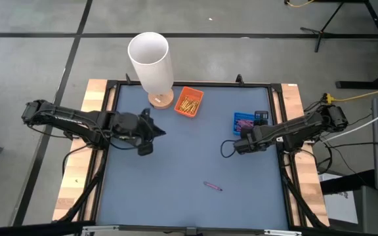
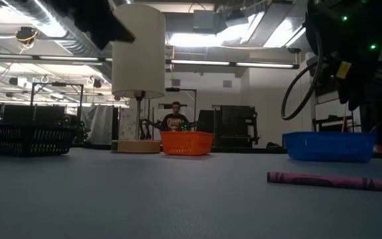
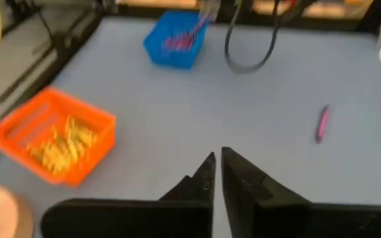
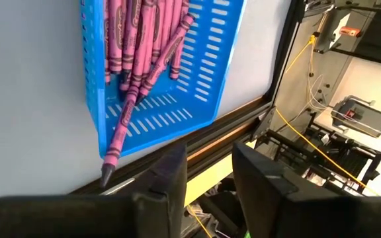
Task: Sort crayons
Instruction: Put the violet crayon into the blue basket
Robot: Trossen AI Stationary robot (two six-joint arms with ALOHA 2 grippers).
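Observation:
An orange tray [image 1: 189, 102] holding yellow crayons [image 3: 61, 142] stands at the table's far middle. To its right is a blue tray [image 1: 245, 122] with purple crayons [image 4: 141, 39]. One of these [image 4: 114, 149] slants over the tray's wall with its tip outside. A single purple crayon [image 1: 212, 187] lies flat on the mat near the front. My left gripper [image 1: 161, 133] hovers left of centre, shut on nothing [image 3: 217, 165]. My right gripper [image 1: 241, 141] is just in front of the blue tray, open and empty [image 4: 210, 172].
A tall white cylinder [image 1: 151, 62] on a round wooden base stands left of the orange tray. A black cable loop [image 1: 226, 149] hangs by my right gripper. A black basket [image 2: 25, 139] shows at the far left in the low view. A person [image 2: 176, 118] sits beyond the table.

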